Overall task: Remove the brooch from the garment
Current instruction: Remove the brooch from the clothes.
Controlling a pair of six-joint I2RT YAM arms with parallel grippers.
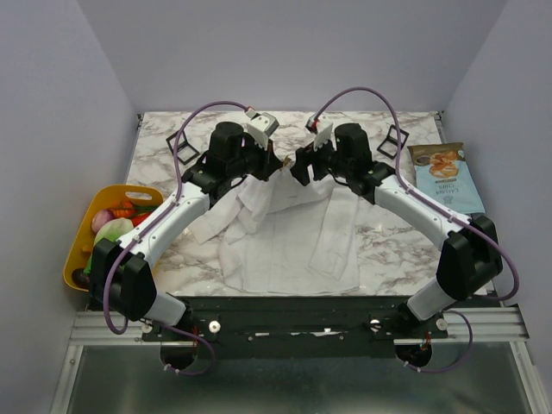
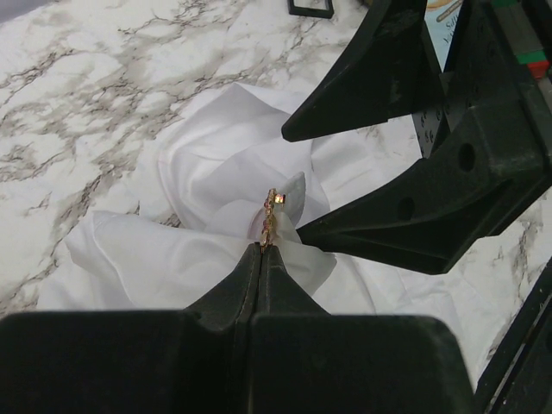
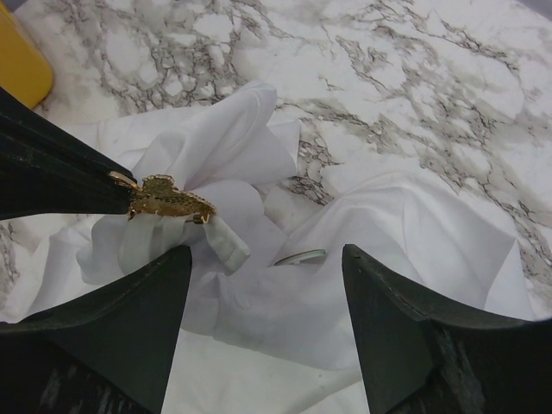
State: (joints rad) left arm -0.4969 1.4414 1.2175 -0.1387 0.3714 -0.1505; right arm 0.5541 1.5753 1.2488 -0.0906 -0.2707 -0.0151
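Note:
The white garment (image 1: pixel 285 237) lies crumpled across the marble table (image 1: pixel 164 129). A small gold brooch (image 3: pixel 164 198) with reddish specks (image 2: pixel 270 217) is pinned in a raised fold of it. My left gripper (image 2: pixel 261 248) is shut on the brooch's edge and holds the fold up off the table. Facing it is my right gripper (image 3: pixel 267 259), open, with its fingers (image 2: pixel 414 216) on either side of the fold just beyond the brooch; nothing is between them but cloth below. The two grippers meet above the shirt's collar end (image 1: pixel 291 164). A thin round disc (image 3: pixel 300 257) lies edge-on on the fabric.
At the table's left edge stands a yellow basket (image 1: pixel 79 250) of toy vegetables. A blue snack bag (image 1: pixel 444 177) lies at the right. Two black square frames (image 1: pixel 185 138) (image 1: pixel 392 138) stand near the back.

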